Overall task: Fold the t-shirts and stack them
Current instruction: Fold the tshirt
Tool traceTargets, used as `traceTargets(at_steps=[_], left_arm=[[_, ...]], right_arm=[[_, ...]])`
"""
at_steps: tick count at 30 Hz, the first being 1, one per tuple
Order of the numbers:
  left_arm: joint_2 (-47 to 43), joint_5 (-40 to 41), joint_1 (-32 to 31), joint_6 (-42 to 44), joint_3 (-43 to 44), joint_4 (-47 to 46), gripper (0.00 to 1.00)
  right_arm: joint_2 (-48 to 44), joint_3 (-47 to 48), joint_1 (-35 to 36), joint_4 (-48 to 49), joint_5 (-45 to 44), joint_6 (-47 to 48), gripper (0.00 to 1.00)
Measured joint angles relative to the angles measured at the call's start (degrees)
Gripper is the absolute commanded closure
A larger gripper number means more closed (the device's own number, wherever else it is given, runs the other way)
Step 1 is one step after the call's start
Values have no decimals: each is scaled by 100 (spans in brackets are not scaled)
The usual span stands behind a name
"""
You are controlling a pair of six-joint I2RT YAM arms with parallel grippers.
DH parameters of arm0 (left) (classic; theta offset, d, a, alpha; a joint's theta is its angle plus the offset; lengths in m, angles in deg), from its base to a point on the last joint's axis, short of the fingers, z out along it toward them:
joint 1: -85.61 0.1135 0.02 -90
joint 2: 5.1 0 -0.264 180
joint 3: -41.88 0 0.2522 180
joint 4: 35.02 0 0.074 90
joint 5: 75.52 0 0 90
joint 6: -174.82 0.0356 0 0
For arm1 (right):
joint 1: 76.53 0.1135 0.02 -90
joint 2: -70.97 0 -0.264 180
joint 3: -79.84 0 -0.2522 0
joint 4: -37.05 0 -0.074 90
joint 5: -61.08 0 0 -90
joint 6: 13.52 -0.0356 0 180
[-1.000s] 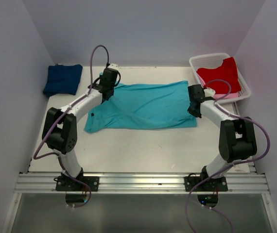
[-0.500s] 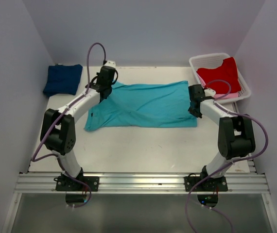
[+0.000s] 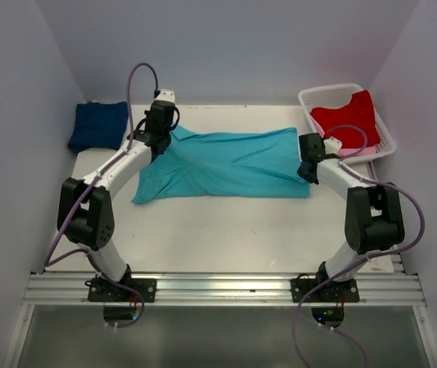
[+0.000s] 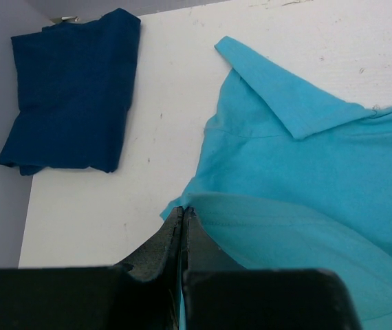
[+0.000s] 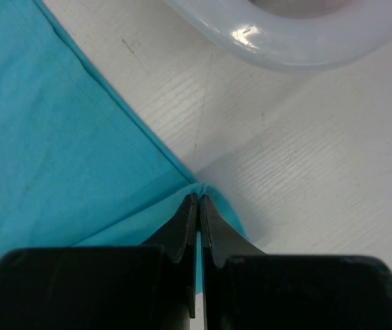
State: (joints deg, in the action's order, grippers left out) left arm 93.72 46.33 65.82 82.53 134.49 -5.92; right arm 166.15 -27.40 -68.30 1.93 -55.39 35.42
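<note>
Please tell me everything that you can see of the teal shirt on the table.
The teal shirt is soft, plain cloth in one colour, with stitched hems. It lies spread out across the far middle of the table, mostly flat with some wrinkles, its long side running left to right. A sleeve points toward the far left. The left gripper is shut on its left edge and the right gripper is shut on its right edge. It touches no other shirt.

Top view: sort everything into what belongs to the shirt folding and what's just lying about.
Job: turquoise t-shirt, pinched by left gripper and right gripper; folded navy t-shirt; red t-shirt; pink t-shirt.
Lying about: white basket holding the red and pink ones; table.
</note>
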Motion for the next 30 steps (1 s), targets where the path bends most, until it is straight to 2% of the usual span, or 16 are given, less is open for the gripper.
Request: traceTargets(at_steps=[13, 30], left_arm=[[-26, 138, 22, 0, 0, -26, 100], [-68, 229, 216, -4, -184, -72, 100]], right_arm=[[50, 68, 0, 319, 76, 131, 100], [796, 343, -33, 564, 457, 258, 100]])
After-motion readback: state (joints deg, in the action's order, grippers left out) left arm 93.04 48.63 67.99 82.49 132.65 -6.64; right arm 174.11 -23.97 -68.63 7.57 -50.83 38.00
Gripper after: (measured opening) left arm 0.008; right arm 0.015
